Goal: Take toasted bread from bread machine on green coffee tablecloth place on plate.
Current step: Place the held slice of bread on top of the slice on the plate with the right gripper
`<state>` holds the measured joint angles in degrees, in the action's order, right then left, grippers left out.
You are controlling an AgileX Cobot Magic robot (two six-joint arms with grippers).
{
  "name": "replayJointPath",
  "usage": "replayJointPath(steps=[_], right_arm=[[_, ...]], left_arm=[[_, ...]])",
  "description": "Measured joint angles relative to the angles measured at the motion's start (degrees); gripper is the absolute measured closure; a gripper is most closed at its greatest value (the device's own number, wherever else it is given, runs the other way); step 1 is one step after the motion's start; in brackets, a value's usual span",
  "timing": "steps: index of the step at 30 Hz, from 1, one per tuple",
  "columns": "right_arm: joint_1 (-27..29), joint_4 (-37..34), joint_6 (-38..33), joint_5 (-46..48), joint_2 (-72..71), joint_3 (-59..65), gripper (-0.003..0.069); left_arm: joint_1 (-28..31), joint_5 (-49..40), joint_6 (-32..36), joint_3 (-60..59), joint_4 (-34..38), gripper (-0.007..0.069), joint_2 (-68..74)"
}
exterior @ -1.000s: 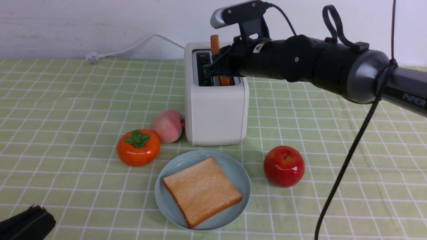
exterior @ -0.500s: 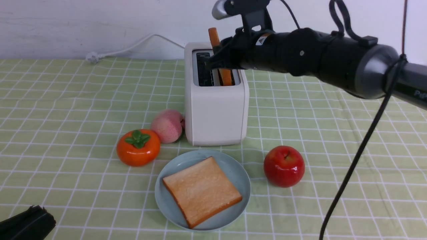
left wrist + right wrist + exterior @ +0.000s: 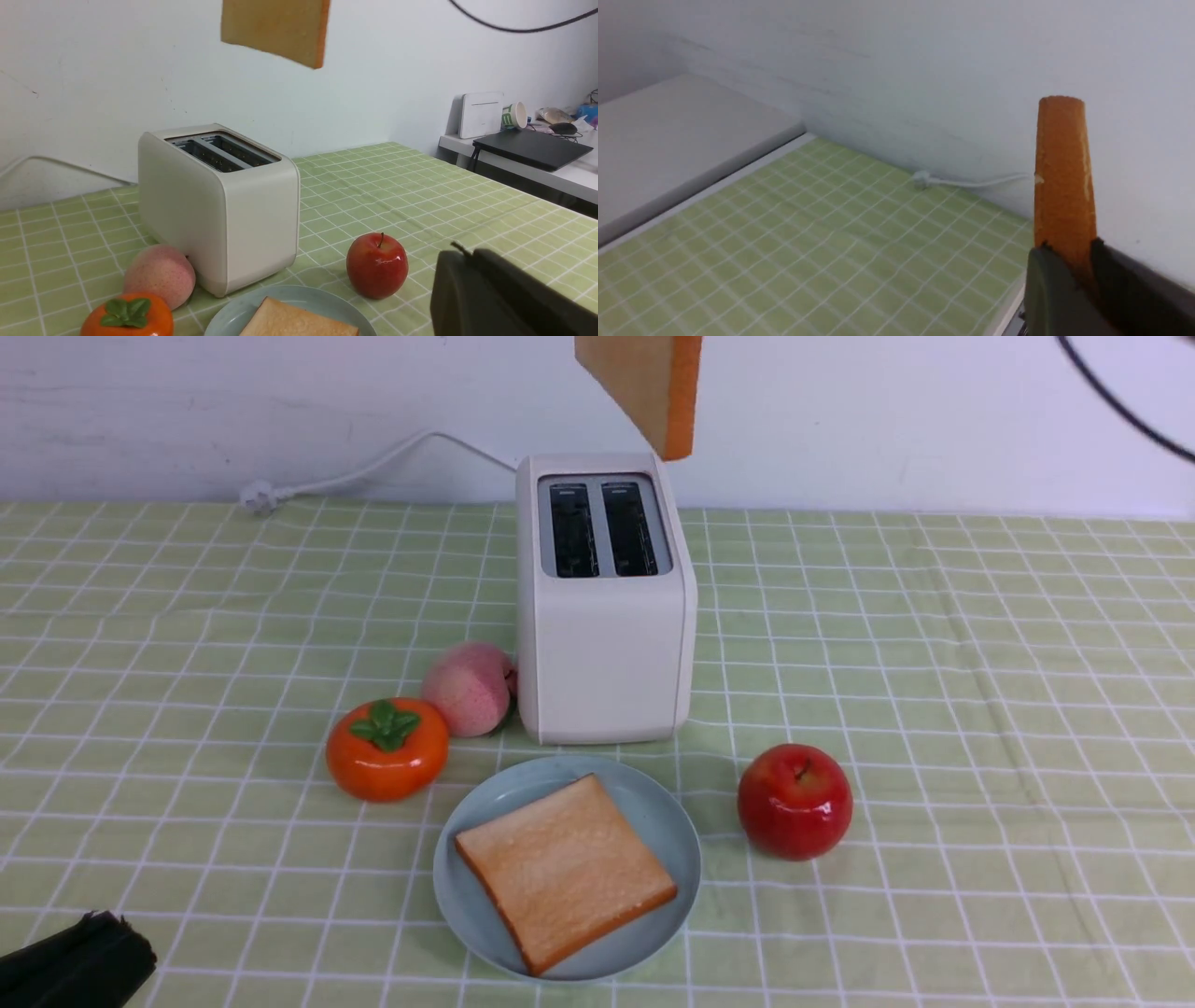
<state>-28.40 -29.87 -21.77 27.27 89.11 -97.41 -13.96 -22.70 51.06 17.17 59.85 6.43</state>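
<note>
Front view, top centre of frame: one square golden slice of toasted bread with orange-brown crust, the raised toast slice (image 3: 644, 387), hangs in the air, tilted corner-down and cut off by the upper edge. Its lowest corner is above the far right part of the boxy white two-slot bread machine (image 3: 602, 653) and clear of it. The machine stands upright at centre frame on the light green grid-lined tablecloth (image 3: 934, 709), and its two top slots show dark interiors.

The right wrist view shows the right gripper (image 3: 1069, 261) with its dark fingers (image 3: 1041, 289) pinching that slice edge-on by the crust.

Lower centre of frame: a round pale blue-grey shallow plate (image 3: 523, 784) sits just in front of the machine. The plated toast slice (image 3: 565, 873) lies flat on it, turned diagonally.

The left gripper (image 3: 75, 957) rests low in the lower left corner of frame, its dark fingers pressed together and holding nothing.

Other items: a glossy orange persimmon (image 3: 387, 749) and a pink peach (image 3: 469, 689) left of centre, the peach touching the machine's side. A red apple (image 3: 794, 800) sits right of the plate, apart from it. A white power cord (image 3: 373, 467) runs along the wall at upper left
</note>
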Motion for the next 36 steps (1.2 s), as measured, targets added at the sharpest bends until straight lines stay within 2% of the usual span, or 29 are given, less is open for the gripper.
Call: replayJointPath(steps=[3,4,5,7,12,21,31,36], right_arm=[[0.00,0.00,0.00,14.31,-4.35,0.00,0.0564],[0.00,0.00,0.00,14.31,-4.53,0.00,0.0564],[-0.04,-0.46,0.38,22.12,-5.45,0.00,0.0564],[-0.04,-1.40,1.36,29.51,-5.70,0.00,0.0564],[-0.04,-4.66,2.43,38.22,-4.12,0.60,0.0564],[0.14,-11.59,2.61,40.47,6.00,1.20,0.0564],[5.65,-22.04,0.24,41.41,16.29,1.24,0.0566],[6.05,-24.59,-0.05,41.36,19.29,1.24,0.0566]], left_arm=[[0.00,0.00,0.00,0.00,0.00,0.0619,0.00],[0.00,0.00,0.00,0.00,0.00,0.0618,0.00],[0.00,0.00,0.00,0.00,0.00,0.0616,0.00],[0.00,0.00,0.00,0.00,0.00,0.0614,0.00],[0.00,-0.02,0.00,0.00,0.00,0.0607,0.00],[0.00,-0.02,0.00,0.00,0.00,0.0601,0.00],[0.00,-0.02,0.00,0.00,0.00,0.0601,0.00],[0.00,-0.02,0.00,0.00,-0.05,0.0601,0.00]])
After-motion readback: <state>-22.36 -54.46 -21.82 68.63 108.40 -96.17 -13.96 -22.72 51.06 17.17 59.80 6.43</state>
